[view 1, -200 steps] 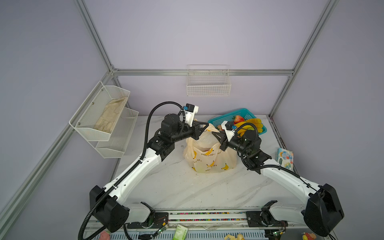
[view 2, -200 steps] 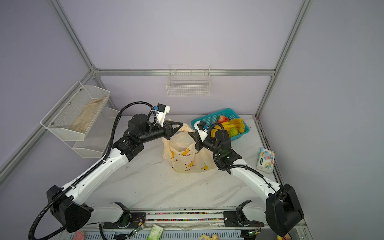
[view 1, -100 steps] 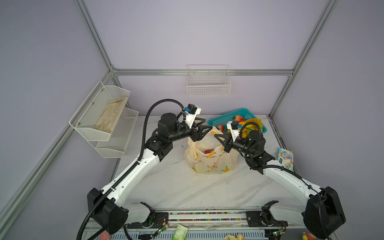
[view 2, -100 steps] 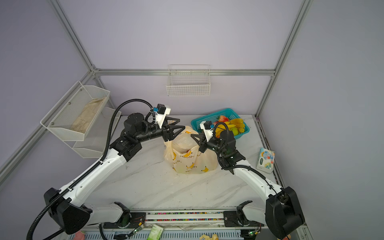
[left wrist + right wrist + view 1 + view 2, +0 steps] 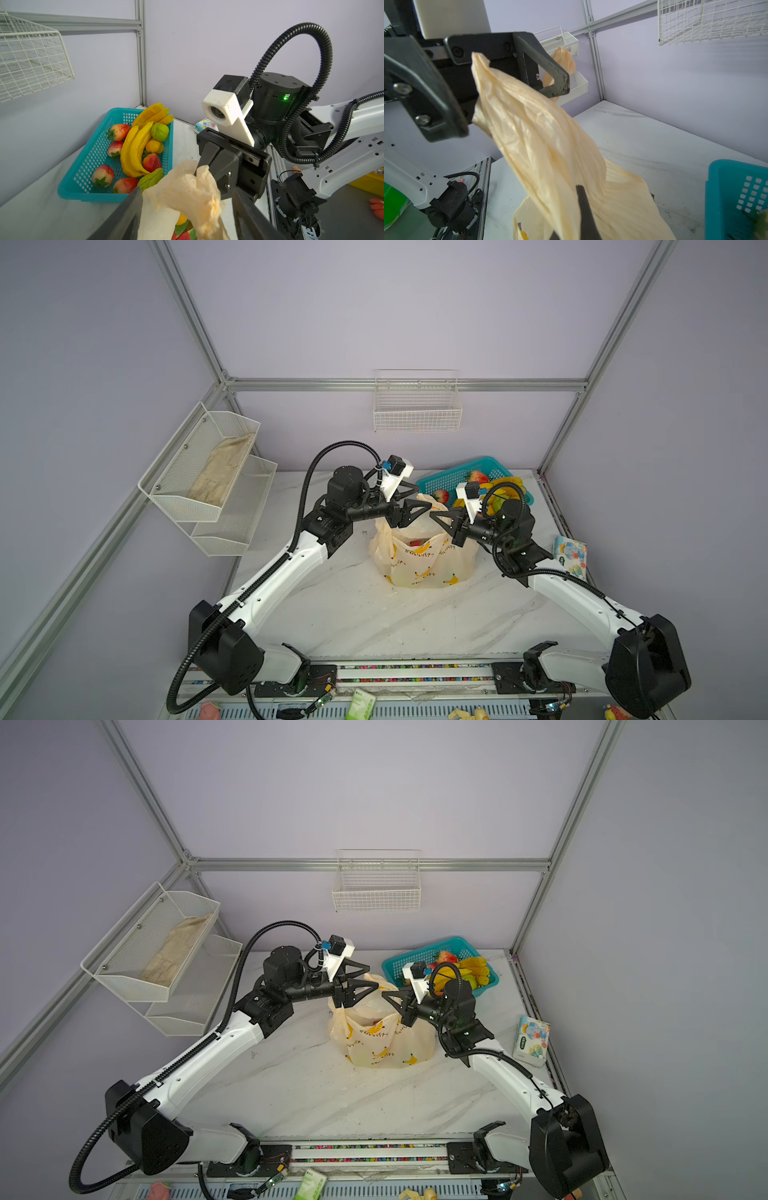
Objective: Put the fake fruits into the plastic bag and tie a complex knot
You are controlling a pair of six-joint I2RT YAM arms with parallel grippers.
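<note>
The bag handle [image 5: 187,193] is clenched by the right gripper [image 5: 434,515] at 3 o'clock; the released left gripper [image 5: 424,497], at 9 o'clock, should be closed squarely across it.

The plastic bag [image 5: 424,562] — thin, cream, printed with yellow bananas and black text — is stood upright on the table [image 5: 353,614] with its mouth open. A few fruits [image 5: 417,542], red among them, are seen inside it. One handle strip [image 5: 542,137] is drawn up taut at a slant, while the other handle [image 5: 564,59] is left loose behind it. The remaining fruit — bananas [image 5: 135,149], strawberries [image 5: 117,132], a green round fruit [image 5: 160,132] — is heaped in the teal basket [image 5: 87,162] just behind the bag.
</note>
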